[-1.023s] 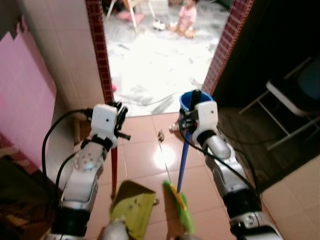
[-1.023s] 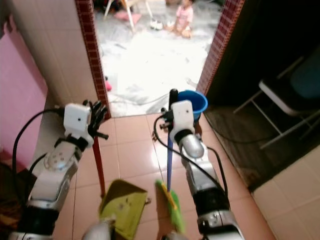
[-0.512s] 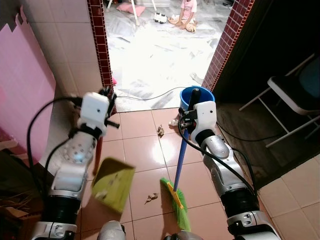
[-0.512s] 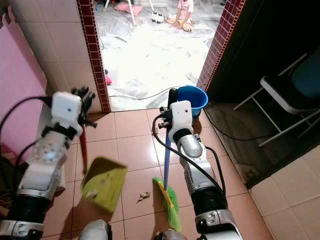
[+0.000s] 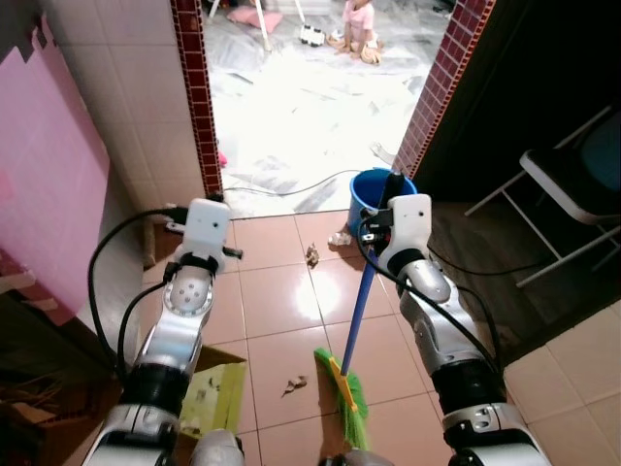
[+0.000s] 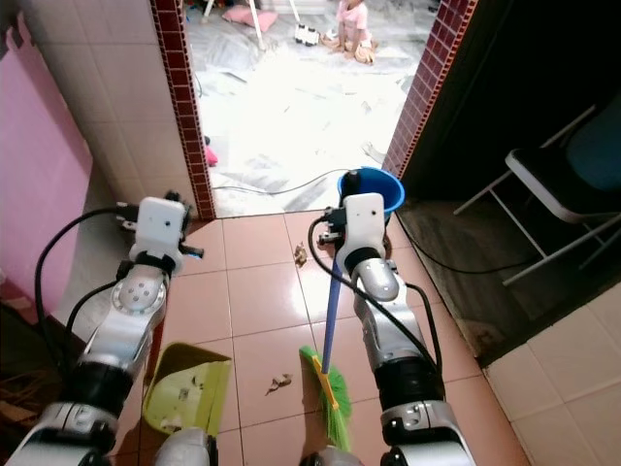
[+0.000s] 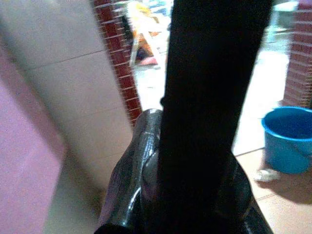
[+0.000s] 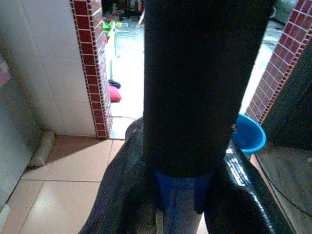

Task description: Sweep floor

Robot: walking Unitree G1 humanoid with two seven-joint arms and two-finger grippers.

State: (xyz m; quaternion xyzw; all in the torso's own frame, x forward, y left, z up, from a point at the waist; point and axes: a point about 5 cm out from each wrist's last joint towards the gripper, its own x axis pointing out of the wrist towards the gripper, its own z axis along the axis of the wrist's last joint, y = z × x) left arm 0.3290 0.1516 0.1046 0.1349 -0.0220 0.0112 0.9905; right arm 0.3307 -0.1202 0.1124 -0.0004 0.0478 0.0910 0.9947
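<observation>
A broom with a blue handle [image 5: 360, 298] and green bristles [image 5: 346, 396] stands slanted on the tan tiles, bristles down. My right gripper [image 5: 391, 184] is shut on the handle's top; the blue handle shows between the black fingers [image 8: 204, 97] in the right wrist view. A lime-green dustpan [image 6: 184, 390] rests low at my left side, debris inside it. My left gripper [image 5: 213, 201] is held above it, closed on the dustpan's handle. One dry leaf [image 5: 294, 385] lies between dustpan and bristles. Another leaf [image 5: 312, 255] lies nearer the doorway.
A blue bucket [image 5: 371, 190] stands at the doorway by the right brick post [image 5: 434, 102]. A cable [image 5: 291, 186] crosses the threshold. A folding chair [image 5: 572, 184] stands to the right, a pink board [image 5: 49, 175] to the left. A person [image 5: 359, 19] sits in the bright far room.
The dustpan has shifted a little to my left, and my left arm has swung inward. The broom has stayed almost in place.
</observation>
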